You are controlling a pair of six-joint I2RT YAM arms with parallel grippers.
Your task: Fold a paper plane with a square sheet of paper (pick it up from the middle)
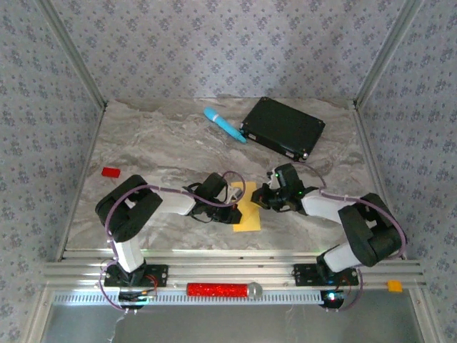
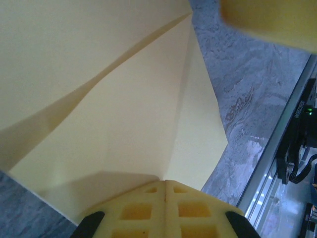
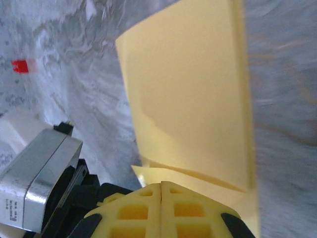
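Yellow paper creased; black box closed.

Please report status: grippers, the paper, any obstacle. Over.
Both shut: left gripper and right gripper pinch the paper. Sheet creased, partly folded, between the arms. Way clear: red block, blue cylinder, black box well aside.

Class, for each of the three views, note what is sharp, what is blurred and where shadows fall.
Top external: evenly lit, sharp, the square sheet of paper clear at centre. Left wrist: paper creases crisp, soft shadows along the folds, a yellow shape at upper right out of focus. Right wrist: table and red block smeared by blur.
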